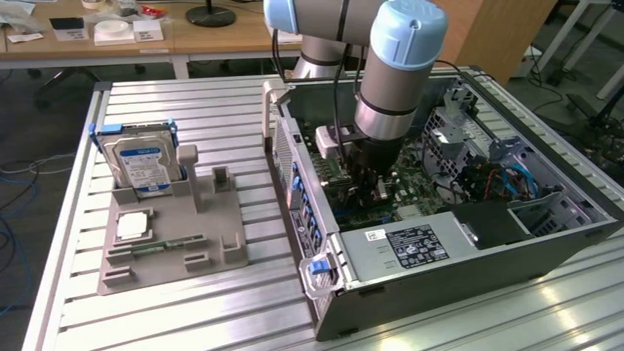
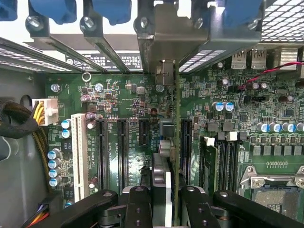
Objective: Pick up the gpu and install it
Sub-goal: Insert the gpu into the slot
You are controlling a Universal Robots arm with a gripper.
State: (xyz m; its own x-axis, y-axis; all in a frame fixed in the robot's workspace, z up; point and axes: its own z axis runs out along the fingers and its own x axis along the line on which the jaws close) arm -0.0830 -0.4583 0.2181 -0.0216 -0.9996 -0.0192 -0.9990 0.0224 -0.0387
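Observation:
In the exterior view my gripper (image 1: 369, 191) reaches down inside the open computer case (image 1: 546, 241), just above the motherboard. The wrist view shows the gpu (image 2: 176, 142) edge-on as a thin upright card between my black fingers (image 2: 137, 204). The gripper (image 2: 166, 197) is shut on it. The card's silvery bracket (image 2: 164, 38) stands against the case's rear slot frame. The card's lower edge runs along the motherboard (image 2: 128, 95) beside a long black expansion slot (image 2: 186, 142). I cannot tell whether it is seated in a slot.
A grey fixture (image 1: 171, 241) on the slatted table holds a hard drive (image 1: 142, 164), a small square chip (image 1: 131, 225) and a green memory stick (image 1: 161, 247). The power supply (image 1: 410, 248) and the case walls crowd the gripper. Blue slot latches (image 2: 111, 9) line the rear frame.

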